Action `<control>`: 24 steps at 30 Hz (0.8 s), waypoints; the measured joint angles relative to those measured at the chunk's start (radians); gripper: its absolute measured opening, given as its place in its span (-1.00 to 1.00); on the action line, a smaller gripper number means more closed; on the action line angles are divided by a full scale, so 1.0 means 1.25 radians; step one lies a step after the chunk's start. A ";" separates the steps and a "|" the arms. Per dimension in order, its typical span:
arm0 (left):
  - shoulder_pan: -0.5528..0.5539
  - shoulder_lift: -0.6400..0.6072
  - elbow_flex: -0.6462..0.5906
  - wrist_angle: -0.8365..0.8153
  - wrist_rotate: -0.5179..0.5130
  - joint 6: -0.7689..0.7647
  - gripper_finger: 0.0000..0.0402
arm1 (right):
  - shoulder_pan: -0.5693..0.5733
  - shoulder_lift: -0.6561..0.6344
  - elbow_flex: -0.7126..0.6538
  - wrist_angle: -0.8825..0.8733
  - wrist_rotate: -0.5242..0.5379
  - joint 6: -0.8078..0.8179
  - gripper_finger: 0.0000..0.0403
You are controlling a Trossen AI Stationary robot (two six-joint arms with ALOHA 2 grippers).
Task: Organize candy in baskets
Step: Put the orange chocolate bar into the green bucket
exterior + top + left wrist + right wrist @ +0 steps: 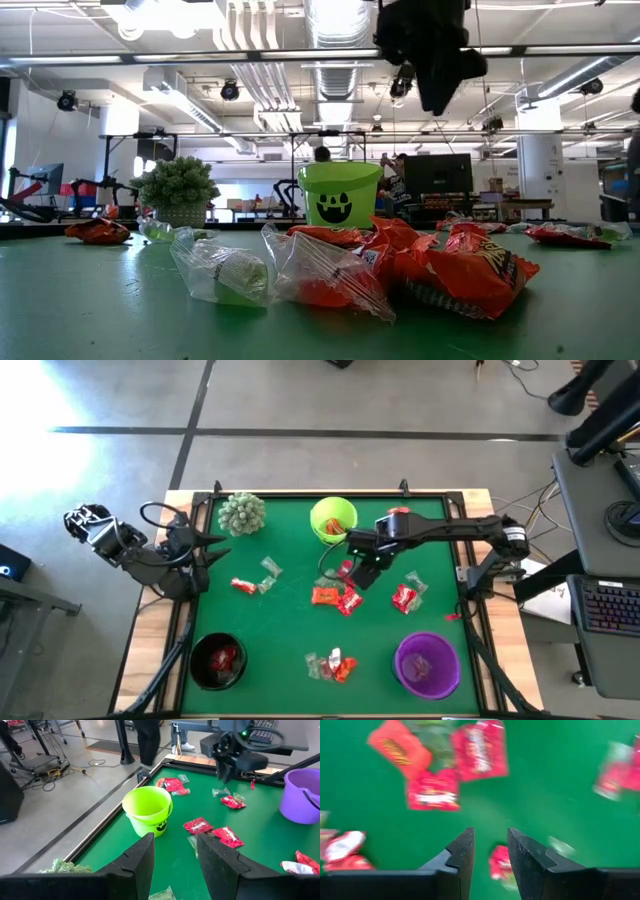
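While right pincer (352, 572) hangs half open, empty, over red candy (499, 861) beside green basket (333, 518): center fingers, drop straight, pinch wrapper mid. Left pincer (175, 851) parked open, tabletop (280, 630) edge.

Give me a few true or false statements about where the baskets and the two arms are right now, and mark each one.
1. The lime green basket stands at the far side of the table, beside the spiky plant. True.
2. The black basket has no candy in it. False: a red wrapped sweet lies inside it.
3. The right gripper hangs over the middle of the table, open and holding nothing. True.
4. The left gripper is clamped on a candy. False: it waits open at the table's left edge, holding nothing.
5. The purple basket sits next to the plant. False: it stands at the near right corner.
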 joint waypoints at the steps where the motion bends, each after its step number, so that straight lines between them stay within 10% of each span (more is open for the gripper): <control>1: 0.000 0.000 0.000 0.001 0.000 0.000 -0.34 | 0.007 0.004 -0.002 0.033 -0.009 -0.008 -0.48; 24: 0.000 0.000 0.000 0.010 0.030 -0.001 -0.34 | 0.057 0.223 0.072 0.245 -0.052 -0.342 -0.21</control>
